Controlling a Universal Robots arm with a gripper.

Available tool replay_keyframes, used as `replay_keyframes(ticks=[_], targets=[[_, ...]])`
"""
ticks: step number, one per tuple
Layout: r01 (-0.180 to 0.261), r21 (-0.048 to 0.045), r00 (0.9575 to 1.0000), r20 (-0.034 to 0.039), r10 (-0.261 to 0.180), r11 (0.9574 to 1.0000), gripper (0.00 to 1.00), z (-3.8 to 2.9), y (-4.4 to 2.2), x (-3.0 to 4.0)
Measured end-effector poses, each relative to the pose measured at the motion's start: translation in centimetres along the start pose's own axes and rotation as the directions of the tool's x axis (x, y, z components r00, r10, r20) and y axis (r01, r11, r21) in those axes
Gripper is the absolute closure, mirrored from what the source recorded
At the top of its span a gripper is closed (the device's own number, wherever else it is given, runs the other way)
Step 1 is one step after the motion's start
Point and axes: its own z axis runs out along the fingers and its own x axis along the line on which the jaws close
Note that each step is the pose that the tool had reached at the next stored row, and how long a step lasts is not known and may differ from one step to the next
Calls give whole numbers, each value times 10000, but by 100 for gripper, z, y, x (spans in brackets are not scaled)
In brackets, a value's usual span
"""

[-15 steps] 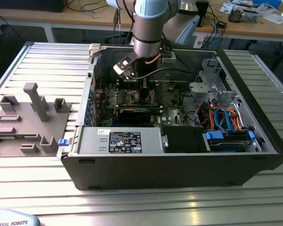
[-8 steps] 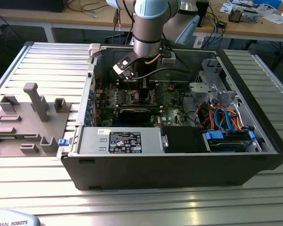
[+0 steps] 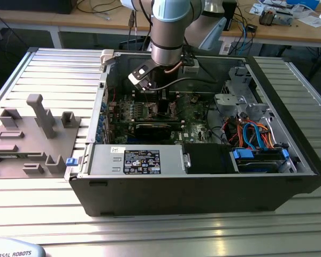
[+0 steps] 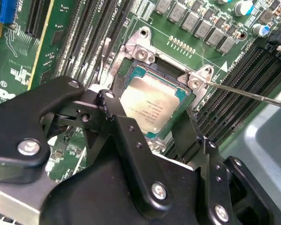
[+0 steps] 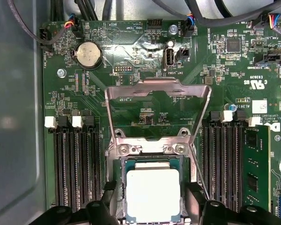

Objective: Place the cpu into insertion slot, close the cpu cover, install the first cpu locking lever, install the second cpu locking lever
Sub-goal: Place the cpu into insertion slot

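While the arm (image 3: 166,32) reaches down from the top centre of the exterior view into an open black computer case (image 3: 203,187), its claw (image 4: 147,117) hangs low over the green circuit board (image 5: 145,112). The case lies on its side on a ribbed metal table (image 3: 48,69). A grey block of pegs and holders (image 3: 27,134) rests on the table at the exterior view's left. Behind the table, across the top of that view, stand wooden desks (image 3: 96,19) strewn with cables and small gear. Blue and orange wires (image 3: 254,134) bunch inside the case toward the exterior view's right. In both wrist views the cpu (image 5: 153,194) sits flat in its socket, silver top up. The claw's black fingers (image 5: 113,192) are spread apart, one on each side of the cpu with a little gap, gripping nothing. The cpu cover (image 5: 157,88) is swung open, away from the socket, and the board shows through its window. In the second wrist view a thin metal rod (image 4: 246,93) juts out free beside the socket. Rows of black memory slots (image 5: 77,164) flank the socket, and a round coin battery (image 5: 89,54) lies on the board beyond the cover.
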Motion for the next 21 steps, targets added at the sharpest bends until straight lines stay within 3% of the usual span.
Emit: replay_keyframes(ticks=[3,6,8,12,14,16,18,21], targets=[[1,1,10000,-20,-1,10000,32,-23,0,-1],[0,2,10000,-70,0,10000,32,-132,-1,-5],[1,2,10000,-88,-1,10000,32,-169,-1,-6],[3,11,9997,-246,-3,10000,47,-171,0,-6],[4,14,9995,-331,-3,10000,47,-170,0,-7],[5,18,9991,-417,-4,10000,71,-166,0,-16],[5,20,9990,-456,-4,10000,71,-162,0,-25],[5,21,9988,-497,-4,10000,89,-157,1,-35]])
